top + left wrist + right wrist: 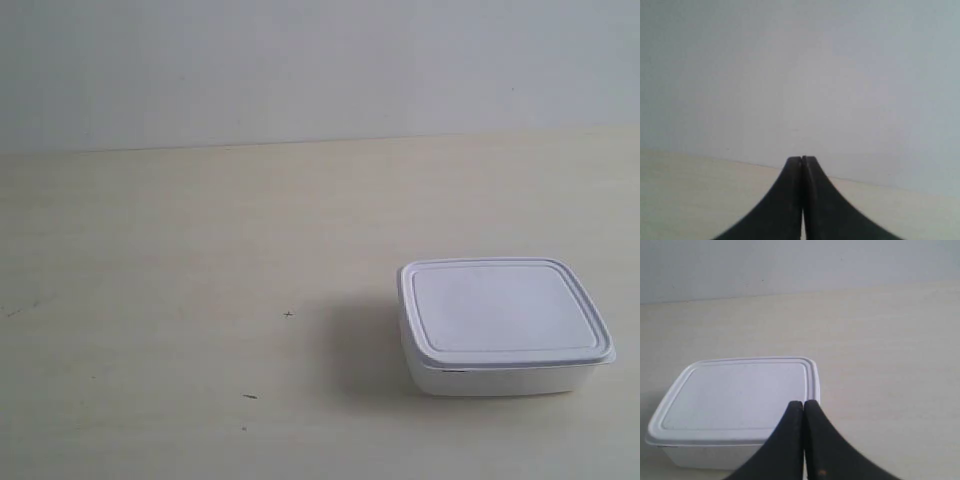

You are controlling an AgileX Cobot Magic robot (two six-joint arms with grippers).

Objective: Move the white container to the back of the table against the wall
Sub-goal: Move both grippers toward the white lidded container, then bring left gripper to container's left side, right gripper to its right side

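The white container [503, 325], a low lidded box, sits on the cream table [200, 260] at the exterior view's right, well short of the wall [300, 60]. The right wrist view shows the same white container [735, 400] just beyond my right gripper [803, 403], whose black fingers are pressed together, shut on nothing, over the box's near corner. My left gripper [802, 159] is shut too, with only table [700, 190] and wall [800, 75] ahead of it. Neither arm appears in the exterior view.
A few tiny dark specks [288, 315] mark the table's front left. The table meets the wall along a straight line [300, 143] at the back.
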